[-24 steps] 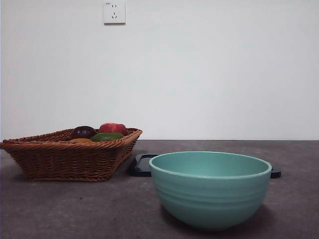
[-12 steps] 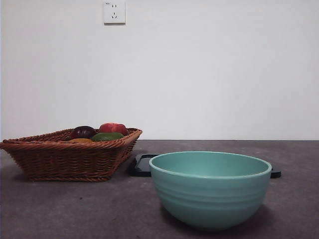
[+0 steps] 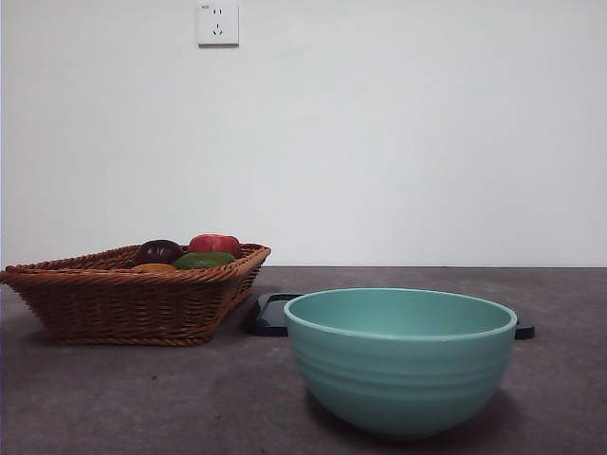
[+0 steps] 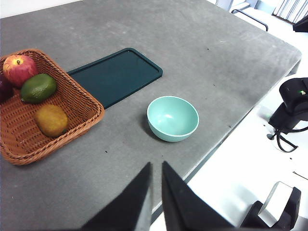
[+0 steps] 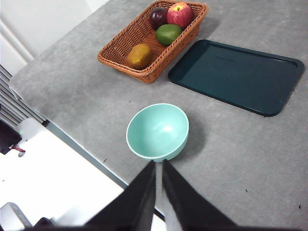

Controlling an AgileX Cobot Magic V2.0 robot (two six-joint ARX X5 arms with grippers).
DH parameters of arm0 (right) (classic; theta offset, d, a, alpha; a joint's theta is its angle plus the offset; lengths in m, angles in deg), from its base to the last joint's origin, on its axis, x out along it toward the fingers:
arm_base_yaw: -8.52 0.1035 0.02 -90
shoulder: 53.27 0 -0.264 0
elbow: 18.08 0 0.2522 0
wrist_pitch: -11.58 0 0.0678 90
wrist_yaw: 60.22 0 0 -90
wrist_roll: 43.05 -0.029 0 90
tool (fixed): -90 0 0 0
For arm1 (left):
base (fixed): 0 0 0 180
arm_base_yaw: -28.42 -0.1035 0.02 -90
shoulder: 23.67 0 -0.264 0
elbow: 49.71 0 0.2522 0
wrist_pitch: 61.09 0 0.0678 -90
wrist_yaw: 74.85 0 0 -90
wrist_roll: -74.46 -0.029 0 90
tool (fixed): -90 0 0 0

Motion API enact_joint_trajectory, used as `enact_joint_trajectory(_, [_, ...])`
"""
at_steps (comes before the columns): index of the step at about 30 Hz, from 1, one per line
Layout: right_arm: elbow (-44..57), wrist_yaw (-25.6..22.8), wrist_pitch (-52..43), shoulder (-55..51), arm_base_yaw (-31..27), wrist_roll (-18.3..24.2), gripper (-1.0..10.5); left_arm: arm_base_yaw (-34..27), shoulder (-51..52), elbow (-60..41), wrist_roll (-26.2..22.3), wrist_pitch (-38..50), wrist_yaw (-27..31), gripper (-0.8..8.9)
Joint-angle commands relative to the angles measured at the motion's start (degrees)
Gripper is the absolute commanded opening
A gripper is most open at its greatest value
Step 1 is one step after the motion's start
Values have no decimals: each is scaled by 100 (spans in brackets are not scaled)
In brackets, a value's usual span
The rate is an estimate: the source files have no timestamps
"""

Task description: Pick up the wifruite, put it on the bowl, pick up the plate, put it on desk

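Both arms wait high above the desk, neither one near any object. The left gripper has its two black jaws drawn in to a narrow slit and grips nothing. The right gripper is the same — jaws nearly together, nothing between them.

The wifruite lies in the brown wicker basket, well apart from the left gripper, resting on the basket floor near the corner closest to the desk's front edge. Just beside it in the basket sits a green fruit; past that come a red apple and a dark purple fruit. From the right gripper the basket is farther still, beyond the bowl.

The bowl is the nearest thing to both grippers — the right gripper's tips line up just short of its rim in the right wrist view, though the gripper is well above it. It stands upright on the desk, mint-teal and with nothing in it; faint ridges ring its outside in the front view. Beyond the bowl, as seen from either gripper, a dark rectangular tray lies flat on the desk, close beside the basket; whether they touch I cannot tell. The bowl stands apart from both.
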Motion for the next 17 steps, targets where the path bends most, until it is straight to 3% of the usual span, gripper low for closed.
enact_joint_trajectory(1, [-103,-2,-70,-15,39,66,16,37,0,81,-28,66,-4,24])
enact_joint_trajectory(12, [-103,-2,-70,-15,39,66,16,24,0,79,-28,68,-2,24])
enact_joint_trajectory(17, [-103,-2,-70,-15,39,66,16,-474,13,70,-28,55,-4,24])
